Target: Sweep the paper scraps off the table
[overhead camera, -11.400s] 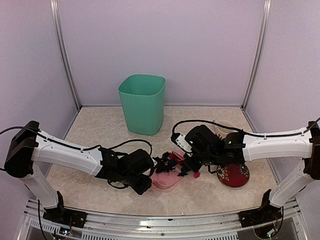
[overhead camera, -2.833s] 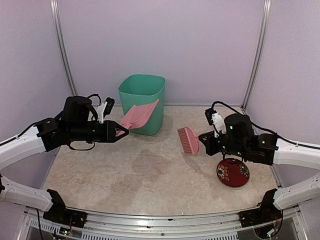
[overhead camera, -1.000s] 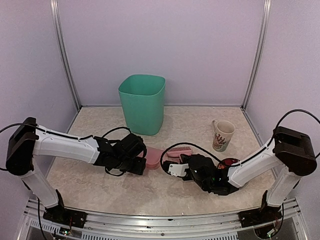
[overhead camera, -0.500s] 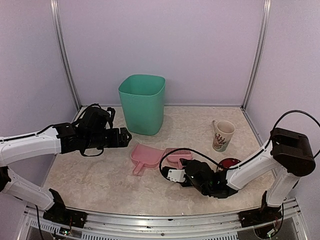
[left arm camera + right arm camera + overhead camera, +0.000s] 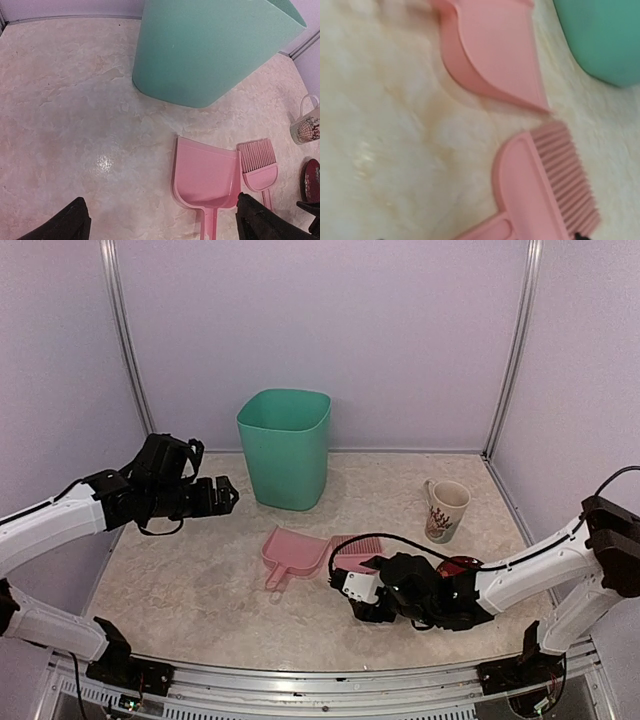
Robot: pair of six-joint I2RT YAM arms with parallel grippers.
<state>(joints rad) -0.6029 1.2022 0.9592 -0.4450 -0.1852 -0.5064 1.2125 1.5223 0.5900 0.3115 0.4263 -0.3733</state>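
No paper scraps show in any view; the beige marbled table (image 5: pixel 200 580) lies bare around the tools. A pink dustpan (image 5: pixel 293 552) (image 5: pixel 207 175) lies flat on the table, and beside it a pink brush (image 5: pixel 355 552) (image 5: pixel 540 185). My left gripper (image 5: pixel 228 495) (image 5: pixel 160 212) hovers open up and left of the dustpan, holding nothing. My right gripper (image 5: pixel 356 592) sits low at the brush handle. Its jaws stand wide apart and only a dark fingertip (image 5: pixel 578 235) shows at the frame's bottom edge. The brush lies loose.
A teal bin (image 5: pixel 285 445) (image 5: pixel 210 45) stands at the back, behind the dustpan. A patterned mug (image 5: pixel 445 508) (image 5: pixel 305 125) stands at the right, and a red dish (image 5: pixel 462 566) lies by my right arm. Purple walls close in three sides.
Both grippers opened. The left let go of the dustpan and drew back up and left. The right released the brush and backed off slightly. Dustpan and brush now rest on the table.
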